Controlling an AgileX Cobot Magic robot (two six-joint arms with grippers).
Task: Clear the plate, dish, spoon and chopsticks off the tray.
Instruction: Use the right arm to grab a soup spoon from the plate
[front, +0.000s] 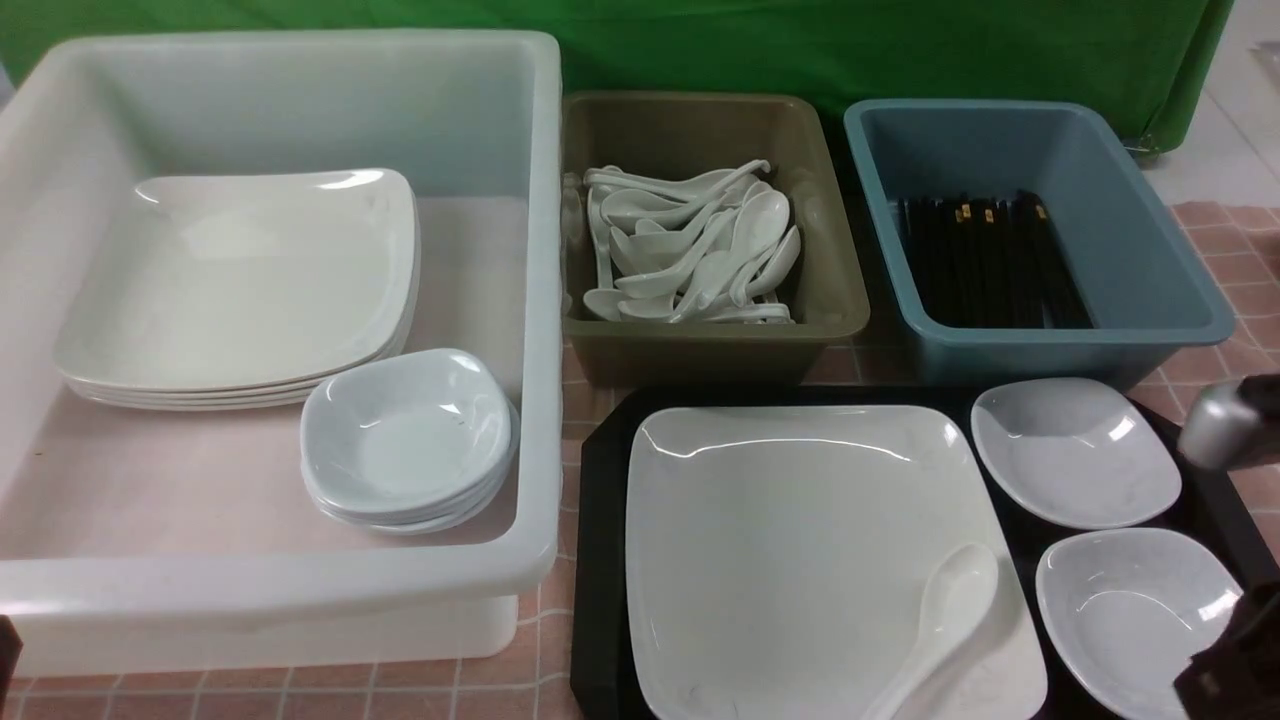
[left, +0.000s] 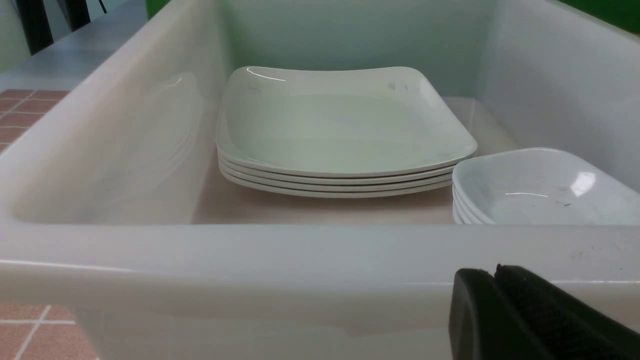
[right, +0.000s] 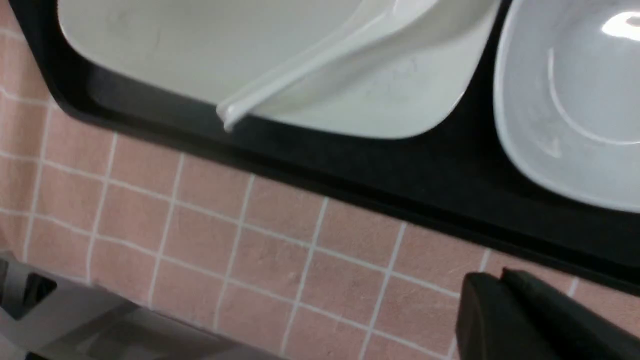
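Front: your black tray (front: 598, 560) sits near right on the bench (front: 300, 690). It holds a square white plate (front: 800, 540), with a spoon (front: 950, 610) lying on the plate's near right corner. A far dish (front: 1075, 455) and a near dish (front: 1130, 600) sit beside it. The right arm (front: 1225, 425) hangs over the tray's right edge. White tub (front: 540, 300), left: plate stack (front: 240, 280), dish stack (front: 405, 430). Olive bin (front: 700, 345): loose spoons (front: 690, 250). Blue bin (front: 1060, 345): chopsticks (front: 990, 260).

Left wrist: left claw (left: 530, 315) is outside the tub wall; it's shut.

Right wrist: right claw (right: 530, 320) is over the bench by the tray rim, and the spoon handle pokes past the plate edge. Can't tell its opening.

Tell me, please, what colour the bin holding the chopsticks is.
The bin holding the chopsticks is blue; the front view shows it best.
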